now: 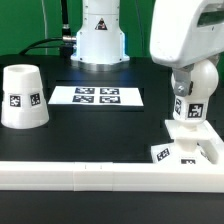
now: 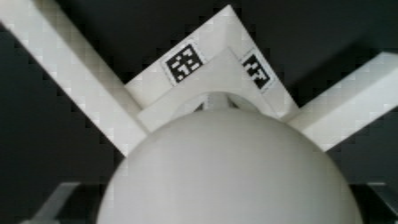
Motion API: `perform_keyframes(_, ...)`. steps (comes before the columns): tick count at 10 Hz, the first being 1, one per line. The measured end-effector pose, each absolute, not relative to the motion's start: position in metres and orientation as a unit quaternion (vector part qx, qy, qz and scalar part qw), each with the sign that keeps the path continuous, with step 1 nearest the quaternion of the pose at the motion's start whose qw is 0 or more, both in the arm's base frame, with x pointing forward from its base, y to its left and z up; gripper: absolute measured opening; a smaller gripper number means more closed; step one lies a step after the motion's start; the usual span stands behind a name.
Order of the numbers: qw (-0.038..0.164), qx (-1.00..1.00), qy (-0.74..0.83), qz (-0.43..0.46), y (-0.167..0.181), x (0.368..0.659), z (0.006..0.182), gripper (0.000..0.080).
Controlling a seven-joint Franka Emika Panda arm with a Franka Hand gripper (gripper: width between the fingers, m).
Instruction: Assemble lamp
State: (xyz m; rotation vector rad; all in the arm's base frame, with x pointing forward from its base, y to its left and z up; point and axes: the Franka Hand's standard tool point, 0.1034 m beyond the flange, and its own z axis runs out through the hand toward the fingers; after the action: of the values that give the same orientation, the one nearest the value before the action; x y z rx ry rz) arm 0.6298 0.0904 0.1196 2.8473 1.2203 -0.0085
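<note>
worktop (image 1: 110, 130) w/ white rail (image 1: 60, 175) just beside base (image 1: 200, 148). shade (image 1: 22, 97) loose, well apart from base, not fitted yet. bulb (image 2: 214, 160) upright on base, claw (image 1: 188, 78) gripping its head. seated or just resting? can't tell. left: prob. finish bulb, then shade.

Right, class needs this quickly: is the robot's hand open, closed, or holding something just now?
Hand: holding something; the bulb is in its grip, over the base.
</note>
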Motion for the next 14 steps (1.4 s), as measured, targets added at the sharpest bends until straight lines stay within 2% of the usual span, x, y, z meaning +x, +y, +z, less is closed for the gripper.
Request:
perform_keyframes(3, 0.022, 0.951, 0.308, -0.001, 0.0905, 0.6297, 0.1194, 0.0577)
perform_keyframes(8, -0.02, 0.998, 0.057, -0.001, 0.0871, 0.6302, 0.1182, 0.0577)
perform_keyframes(14, -0.023, 0.987, -0.16, -0.006, 0.0874, 0.6311, 0.1183, 0.0577)
